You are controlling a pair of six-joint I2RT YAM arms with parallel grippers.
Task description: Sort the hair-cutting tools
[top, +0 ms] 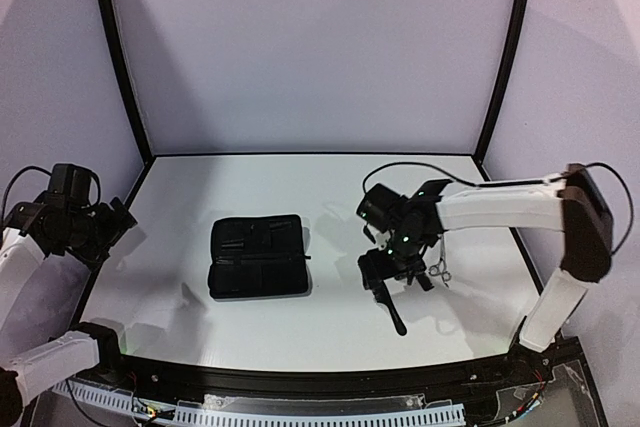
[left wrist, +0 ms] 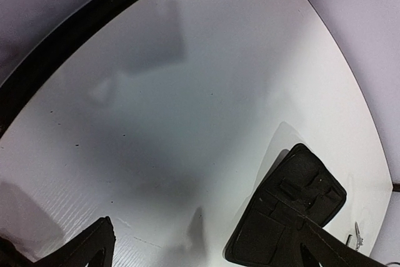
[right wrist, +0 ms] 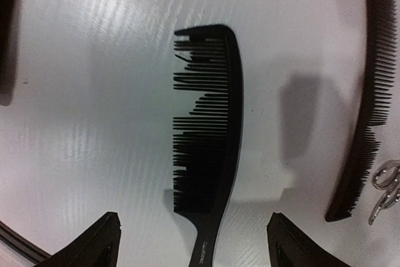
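A black comb with a tail handle lies flat on the white table, teeth to the left in the right wrist view. My right gripper hangs open above it, one fingertip on each side of the handle and neither touching it. A second, straight black comb lies at that view's right edge, with silver scissors beside its lower end. In the top view the right gripper is right of centre, the comb handle pokes out below it and the scissors lie just to its right. My left gripper is open at the far left, holding nothing.
A black rectangular zip case lies open in the middle of the table, left of the right gripper; it also fills the lower right of the left wrist view as the case. The black frame rail runs along the near edge.
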